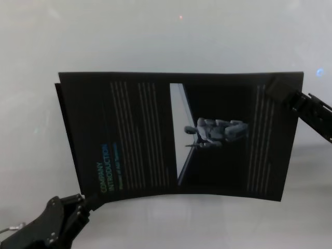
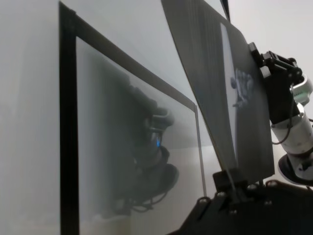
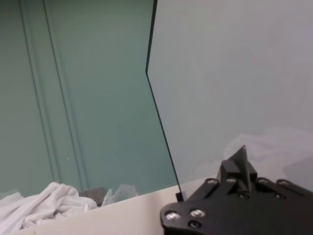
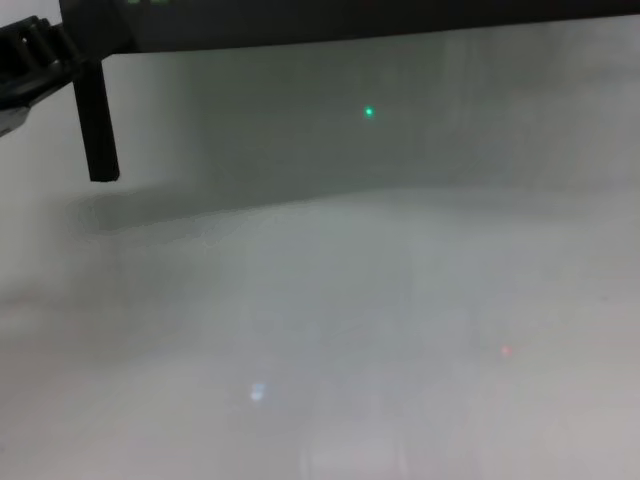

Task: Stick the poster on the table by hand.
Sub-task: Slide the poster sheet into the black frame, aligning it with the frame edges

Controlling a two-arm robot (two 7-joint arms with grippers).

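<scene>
The poster [image 1: 176, 132], a black sheet with a teal heading and columns of small text, hangs slightly bowed over the pale table [image 1: 155, 31]. My left gripper [image 1: 85, 201] is shut on its near left corner, and the left wrist view shows the sheet's edge pinched there [image 2: 230, 178]. At the far right corner my right gripper [image 1: 277, 89] is shut on the sheet. The right wrist view shows a small dark corner of the poster at that gripper [image 3: 242, 164]. In the chest view only the poster's dark lower edge [image 4: 350, 22] crosses the top, above the table [image 4: 350, 330].
A narrow black strip lies on the table at the chest view's upper left. A black rectangular outline lies on the glossy table under the sheet. Beyond the table are a crumpled white cloth [image 3: 44, 203] and a green wall [image 3: 73, 98].
</scene>
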